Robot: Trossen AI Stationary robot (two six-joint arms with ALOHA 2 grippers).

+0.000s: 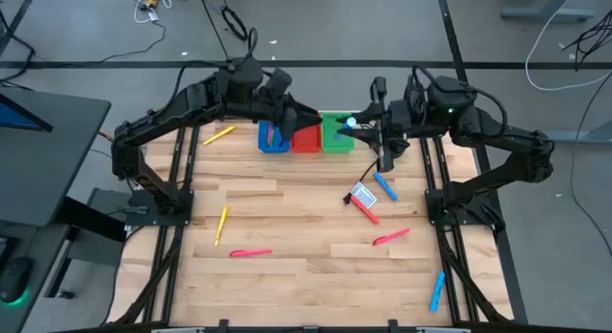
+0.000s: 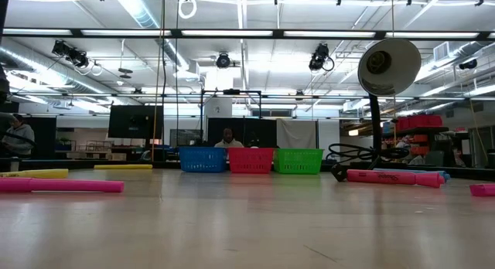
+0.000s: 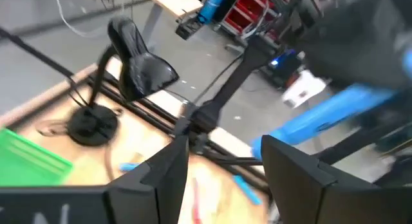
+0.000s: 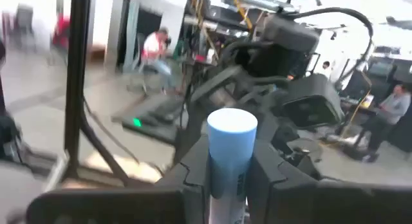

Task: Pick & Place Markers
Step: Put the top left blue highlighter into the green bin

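Along the far edge of your table (image 1: 316,237) stood three bins in a row: the blue bin (image 1: 273,138), the red bin (image 1: 306,139) and the green bin (image 1: 336,134). A small white-and-blue card (image 1: 361,193) with a black cable lay near the right side, and a desk lamp (image 2: 384,70) stood by the green bin.

Markers were scattered over the wood: a yellow marker (image 1: 218,135) near the far left, another yellow one (image 1: 222,224) lower down, a pink marker (image 1: 250,253) beside it, a second pink one (image 1: 390,237) to the right, a red marker (image 1: 365,211) touching the card, a blue marker (image 1: 384,187) just beside it, and one more blue marker (image 1: 437,290) near the front right corner.

Your left claw (image 1: 308,116) hung above the bins with its fingers (image 3: 161,176) spread and nothing between them. Your right claw (image 1: 361,125) faced it over the green bin, closed on a light-blue marker (image 4: 230,156) that stood up between its fingers (image 4: 277,172). Both arms reached inward, their claws nearly meeting.
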